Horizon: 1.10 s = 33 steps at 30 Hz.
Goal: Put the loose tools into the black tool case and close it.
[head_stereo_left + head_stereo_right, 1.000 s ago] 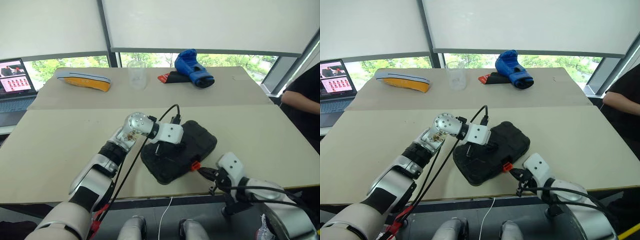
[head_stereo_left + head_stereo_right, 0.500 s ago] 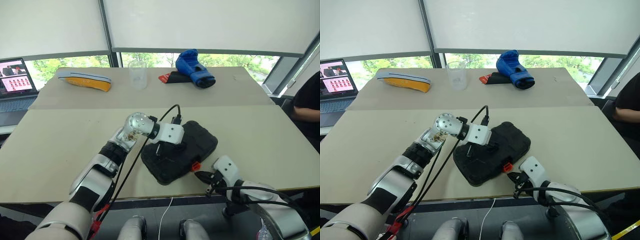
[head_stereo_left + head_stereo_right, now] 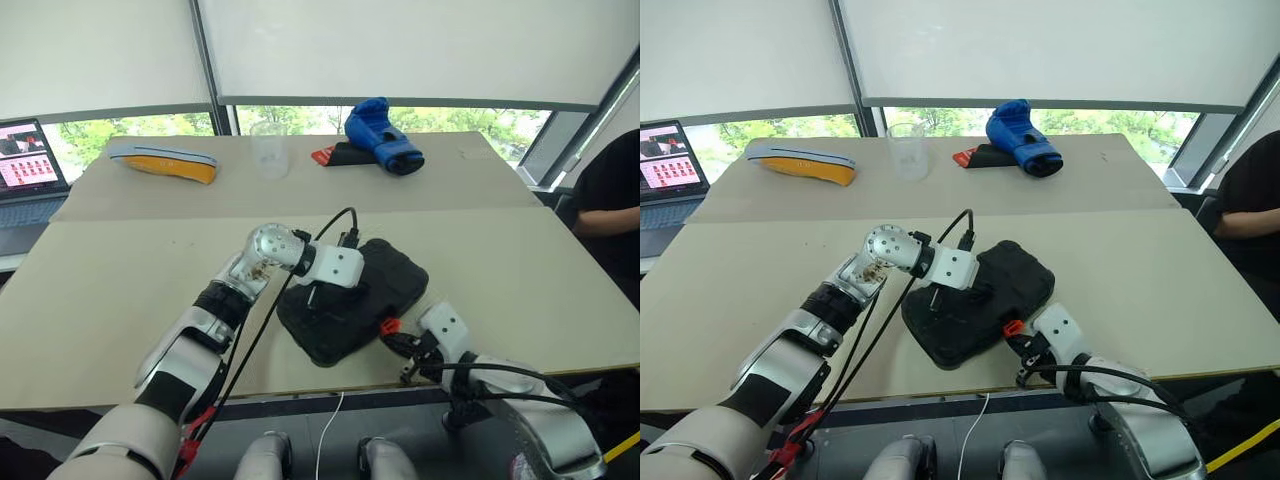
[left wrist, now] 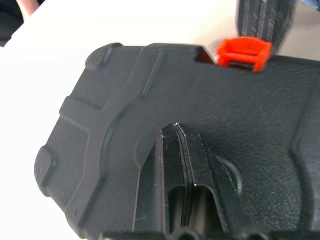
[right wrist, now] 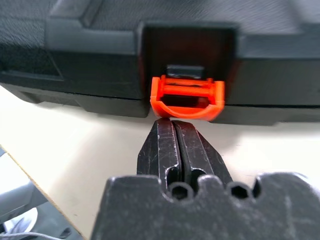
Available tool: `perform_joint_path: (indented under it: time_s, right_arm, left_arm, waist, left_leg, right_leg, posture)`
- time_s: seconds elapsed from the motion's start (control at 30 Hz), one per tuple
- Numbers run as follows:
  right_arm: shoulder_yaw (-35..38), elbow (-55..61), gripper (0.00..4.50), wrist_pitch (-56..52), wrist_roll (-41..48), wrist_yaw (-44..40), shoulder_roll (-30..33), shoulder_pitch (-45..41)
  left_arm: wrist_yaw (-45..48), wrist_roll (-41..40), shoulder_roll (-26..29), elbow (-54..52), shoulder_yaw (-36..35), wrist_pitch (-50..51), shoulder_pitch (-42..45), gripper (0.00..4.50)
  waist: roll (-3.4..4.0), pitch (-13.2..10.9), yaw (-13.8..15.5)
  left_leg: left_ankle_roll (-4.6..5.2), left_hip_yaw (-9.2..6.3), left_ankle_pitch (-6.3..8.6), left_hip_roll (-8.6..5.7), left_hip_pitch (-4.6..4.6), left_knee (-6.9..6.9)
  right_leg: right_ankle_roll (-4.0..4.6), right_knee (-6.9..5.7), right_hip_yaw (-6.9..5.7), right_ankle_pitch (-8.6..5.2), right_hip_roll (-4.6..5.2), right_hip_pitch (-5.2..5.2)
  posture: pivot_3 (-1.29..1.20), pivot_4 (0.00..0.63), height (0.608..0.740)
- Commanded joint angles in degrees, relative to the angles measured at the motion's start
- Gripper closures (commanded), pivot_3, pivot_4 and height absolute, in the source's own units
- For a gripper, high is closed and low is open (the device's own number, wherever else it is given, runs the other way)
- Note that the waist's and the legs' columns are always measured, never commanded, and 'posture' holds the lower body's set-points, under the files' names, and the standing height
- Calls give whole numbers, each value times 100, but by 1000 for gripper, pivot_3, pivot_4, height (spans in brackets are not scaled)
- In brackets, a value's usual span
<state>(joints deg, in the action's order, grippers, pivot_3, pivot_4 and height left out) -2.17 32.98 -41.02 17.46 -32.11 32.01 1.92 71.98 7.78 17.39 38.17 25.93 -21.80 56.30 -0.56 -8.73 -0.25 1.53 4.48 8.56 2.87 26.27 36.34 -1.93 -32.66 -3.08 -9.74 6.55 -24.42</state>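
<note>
A beige table (image 3: 120, 280) is set before windows (image 3: 300, 118) half covered by white roller blinds (image 3: 400, 45); green trees are seen outside in daylight.

The left arm (image 3: 215, 320) runs in glossy silver-white shells with black bands between them; its wrist joint is a polished metal ball with small screw holes and a patch of brownish wiring showing at its base. Past the ball sits a white boxy wrist block. A black cable loops up from that block and trails back along the arm, and red wires show near the upper arm. The left gripper (image 4: 178, 131) has two matte black fingers, scuffed, with a rounded slot between them near their base. The right arm (image 3: 505, 385) is silver-white too, with a white wrist block and black cables arching over it. The right gripper (image 5: 173, 128) has black, scratched fingers rising from a black mount with three round holes.
</note>
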Motion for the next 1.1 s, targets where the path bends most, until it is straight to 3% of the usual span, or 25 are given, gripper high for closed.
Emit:
perform_joint_path:
  time_s: [0.03,0.3,0.43,0.57,0.7,0.87,0.97,1.1]
  right_arm:
    - [470,731,4401,177,320,123,-114,-405]
    - [427,619,4401,90,333,74,-81,-354]
    - [850,803,4401,-30,603,-80,155,-189]
    - [2006,1090,3359,-289,1603,-837,750,152]
    - [2889,991,1983,-267,2257,-1756,1457,605]
    - [3970,247,250,-381,2925,-2942,2258,846]
    - [4231,-245,77,-326,2988,-3512,2672,880]
    - [4021,-757,77,-126,2951,-3682,2887,518]
  left_arm:
    - [242,479,-1,221,567,-105,-426,4500]
    - [180,592,-23,330,529,-198,-402,4500]
    - [238,327,69,342,223,297,-386,4500]
    - [770,-595,491,-184,-519,1767,-468,3422]
    - [1180,-1336,1211,-1024,-1093,3054,-666,1939]
    - [2042,-2427,2810,-2342,-1817,4755,-1222,76]
    - [1883,-2796,3414,-2790,-2427,5373,-1627,7]
    - [1504,-3175,3744,-3225,-3039,5862,-2200,7]
  waist:
    - [0,0,-24]
    - [4,19,12]
    - [3,23,50]
    - [-9,15,29]
    - [-13,9,-66]
    - [-33,-44,-55]
    - [-42,-50,-30]
    - [-46,-52,82]
  left_leg:
    - [0,0,0,0,-4,2]
    - [-1,-1,1,1,-49,-3]
    - [-1,0,1,-14,-48,-3]
    - [-1,0,1,-15,-41,-3]
    - [-1,-3,1,-3,-44,-9]
    - [-1,-4,1,-4,-45,-26]
    - [-1,-3,0,-6,-9,-17]
    - [-3,1,2,-28,0,-15]
  right_leg:
    - [0,-9,2,0,0,-1]
    - [2,-24,-4,-1,2,14]
    - [-1,-24,-2,-3,25,15]
    - [-2,-33,-2,-3,28,15]
    - [4,-48,-4,-5,12,6]
    - [13,-51,8,-10,5,-15]
    - [14,-52,10,-10,9,-67]
    - [9,-49,7,-13,37,-74]
  posture:
    - [0,150,740]
    - [0,150,740]
    - [0,150,740]
    - [0,150,740]
    - [0,150,740]
    - [0,150,740]
    - [0,150,740]
    - [0,150,740]
